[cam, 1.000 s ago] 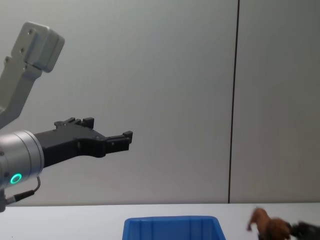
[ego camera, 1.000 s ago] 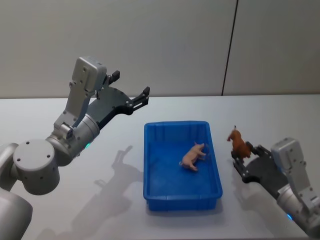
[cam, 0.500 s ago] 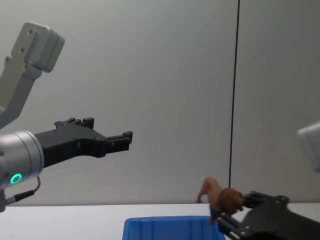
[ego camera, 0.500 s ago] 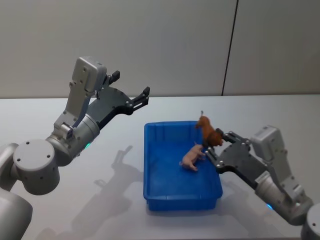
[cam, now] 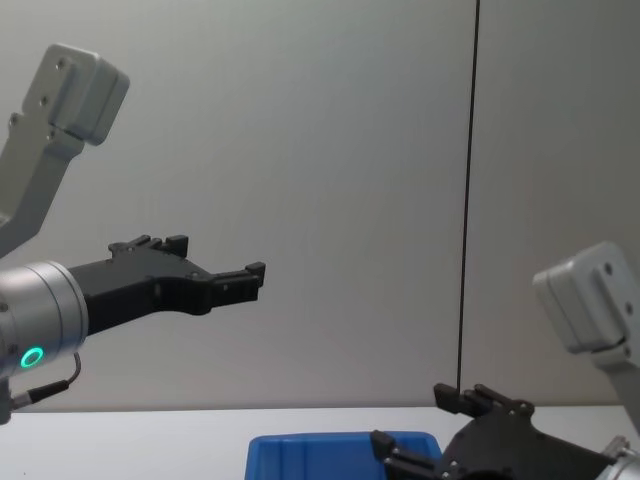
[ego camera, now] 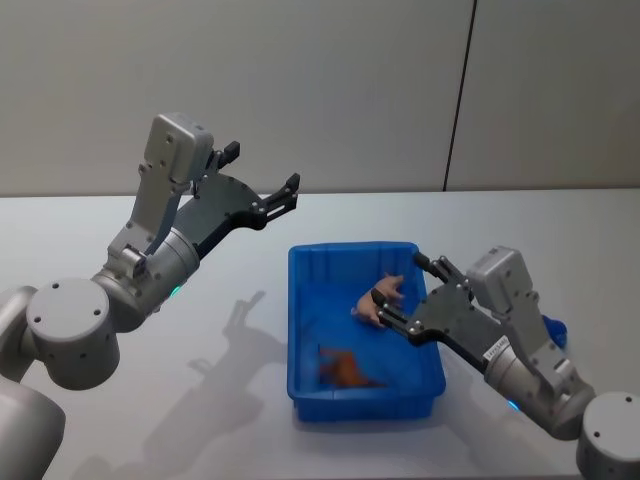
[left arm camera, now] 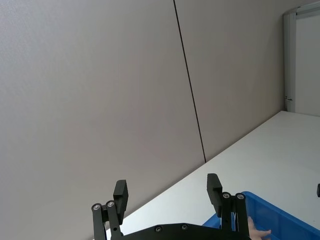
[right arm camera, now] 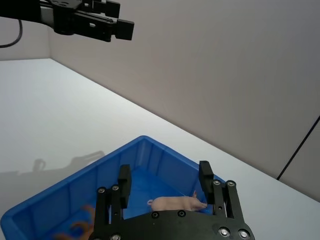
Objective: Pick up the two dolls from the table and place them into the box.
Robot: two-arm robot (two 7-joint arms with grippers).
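The blue box (ego camera: 294, 318) stands on the white table (ego camera: 220, 400). Two dolls lie inside it. The pink doll (ego camera: 372, 309) is near the far right, and it shows again as the pink doll (right arm camera: 172, 203) in the right wrist view. The brown doll (ego camera: 345, 369) is blurred, at the box's near side. My right gripper (ego camera: 400, 282) hovers over the box's right half, open and holding nothing; in its own wrist view the right gripper (right arm camera: 165, 180) is just above the pink doll. My left gripper (ego camera: 262, 168) is raised high at the left, open and empty.
A plain grey wall with a dark vertical seam (ego camera: 458, 100) runs behind the table. Bare tabletop lies left of the box under my left arm (ego camera: 150, 270), and to the far right (ego camera: 580, 240). The box's far rim (cam: 320, 440) shows low in the chest view.
My right gripper carried the brown doll from the table on the right to above the box and opened. The doll has dropped into the box. The left arm has not moved.
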